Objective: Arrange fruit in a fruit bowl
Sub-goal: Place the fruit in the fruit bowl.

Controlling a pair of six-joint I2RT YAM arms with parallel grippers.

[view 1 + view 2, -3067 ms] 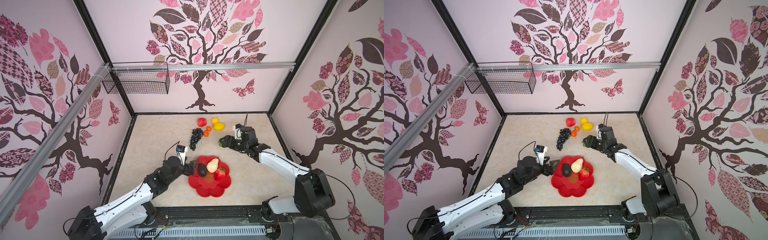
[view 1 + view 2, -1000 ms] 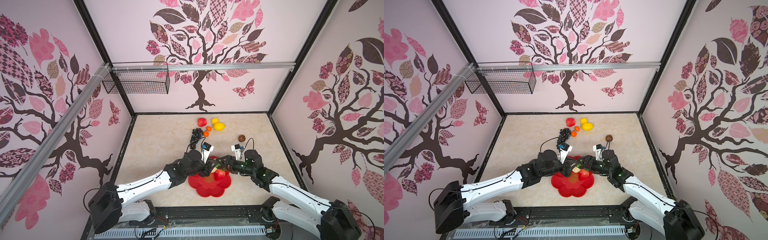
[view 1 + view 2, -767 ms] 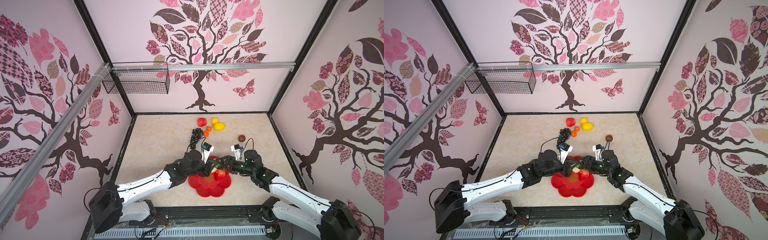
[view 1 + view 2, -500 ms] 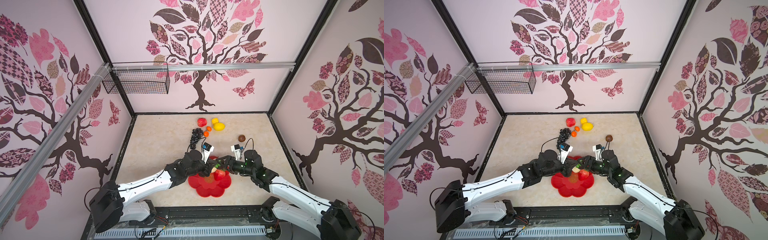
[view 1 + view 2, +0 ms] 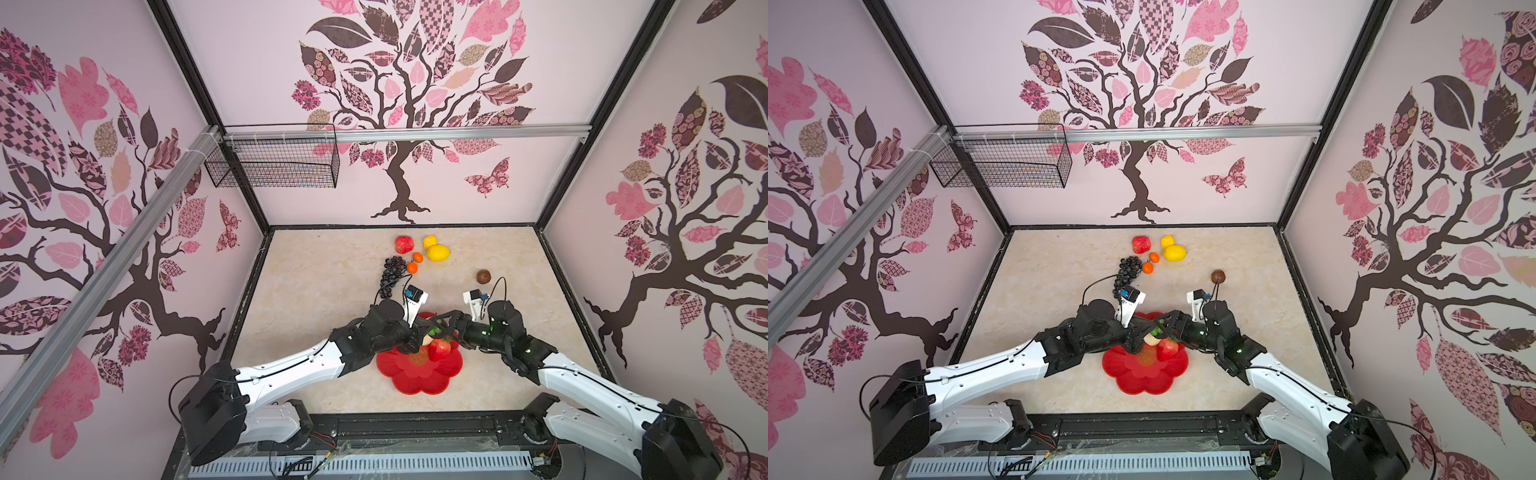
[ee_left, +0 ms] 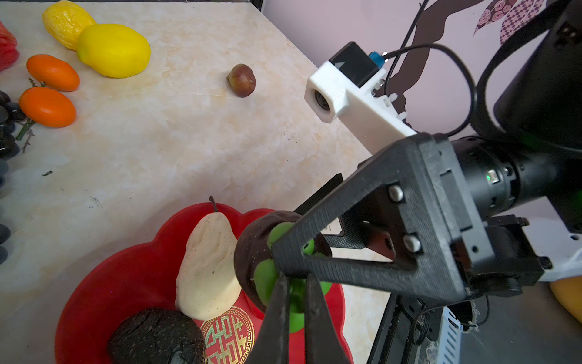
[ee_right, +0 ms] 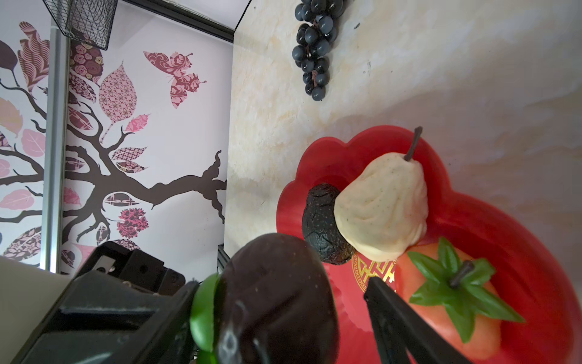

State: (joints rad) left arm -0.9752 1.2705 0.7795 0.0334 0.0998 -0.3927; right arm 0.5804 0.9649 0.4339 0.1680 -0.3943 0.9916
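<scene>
Left wrist view: left gripper [image 6: 296, 279] clamps the mangosteen; right gripper [image 7: 280, 282] has its jaws apart. Right should retreat clear before left lowers it into the fruit bowl [image 6: 104, 283].

Three pale pink walls [image 5: 266, 62] between black corner posts [image 5: 187, 70] carry brown tree decals with patterned pink leaves [image 5: 401, 191]. A silver aluminium rail [image 5: 457, 132] crosses the back wall, a black wire mesh basket [image 5: 274, 168] hanging from it. Below lies a cream marble-patterned floor [image 5: 324, 291].

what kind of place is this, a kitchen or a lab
Probably a lab test booth: two robot arms, decal walls boxing in the table, toy fruit by a red bowl.
</scene>
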